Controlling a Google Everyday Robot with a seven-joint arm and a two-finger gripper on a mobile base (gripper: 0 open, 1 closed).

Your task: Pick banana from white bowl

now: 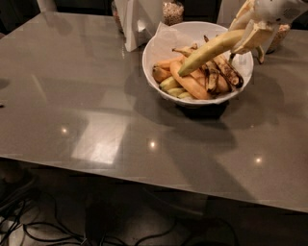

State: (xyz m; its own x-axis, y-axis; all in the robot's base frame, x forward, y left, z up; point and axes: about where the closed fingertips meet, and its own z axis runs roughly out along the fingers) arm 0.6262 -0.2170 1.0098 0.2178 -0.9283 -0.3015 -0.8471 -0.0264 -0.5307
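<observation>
The white bowl (159,43) stands at the back right of the grey table, lined with white paper and full of bananas. The long yellow-green banana (207,50) is tilted up out of the pile, its right end high and its left end low over the other fruit. My gripper (248,34) comes in from the upper right and is shut on the banana's right end, above the bowl's right rim. Shorter orange-yellow bananas (185,84) and blackened bananas (226,72) lie in the bowl below it.
A white upright object (137,21) stands just behind the bowl's left side. Jars (172,10) with grainy contents stand at the back edge, another (279,36) at the far right. The grey table (72,96) stretches left and toward the front edge.
</observation>
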